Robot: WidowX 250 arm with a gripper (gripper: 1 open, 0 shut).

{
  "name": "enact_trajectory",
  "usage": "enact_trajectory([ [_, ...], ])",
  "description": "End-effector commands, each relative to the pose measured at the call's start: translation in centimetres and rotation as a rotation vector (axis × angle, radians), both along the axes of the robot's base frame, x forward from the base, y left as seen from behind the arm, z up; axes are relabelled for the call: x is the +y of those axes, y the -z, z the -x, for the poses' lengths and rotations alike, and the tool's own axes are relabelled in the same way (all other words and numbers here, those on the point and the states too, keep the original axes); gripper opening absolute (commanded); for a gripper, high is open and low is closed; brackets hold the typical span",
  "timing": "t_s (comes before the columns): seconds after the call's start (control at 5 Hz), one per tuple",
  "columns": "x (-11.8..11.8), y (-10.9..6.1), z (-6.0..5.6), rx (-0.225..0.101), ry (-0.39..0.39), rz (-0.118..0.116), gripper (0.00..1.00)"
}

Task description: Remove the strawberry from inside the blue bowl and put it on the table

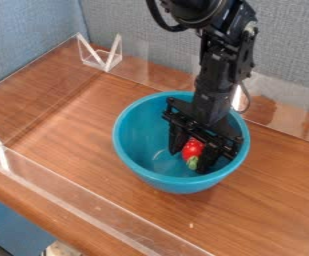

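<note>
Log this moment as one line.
black gripper: shut on small red strawberry | strawberry: inside round teal-blue plastic bowl | table placement: not yet

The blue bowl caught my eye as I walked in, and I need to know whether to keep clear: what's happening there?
A black robot arm is reaching down into the blue bowl, its gripper closed on the small red strawberry. The strawberry is inside the bowl, which stands on the wooden table. It has yet to be lifted out and put on the table.
</note>
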State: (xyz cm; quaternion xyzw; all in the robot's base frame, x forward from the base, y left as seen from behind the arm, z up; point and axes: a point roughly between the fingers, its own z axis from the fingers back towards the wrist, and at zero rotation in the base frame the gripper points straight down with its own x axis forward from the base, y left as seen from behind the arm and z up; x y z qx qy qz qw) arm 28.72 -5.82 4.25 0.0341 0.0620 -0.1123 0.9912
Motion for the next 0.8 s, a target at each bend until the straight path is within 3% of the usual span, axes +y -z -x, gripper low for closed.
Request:
enact_trajectory([
  [0.0,-0.65,-1.84,0.00,-0.062,0.039,0.019,0.00],
  [0.6,-0.56,-2.24,0.67,-0.085,0.057,0.028,0.00],
])
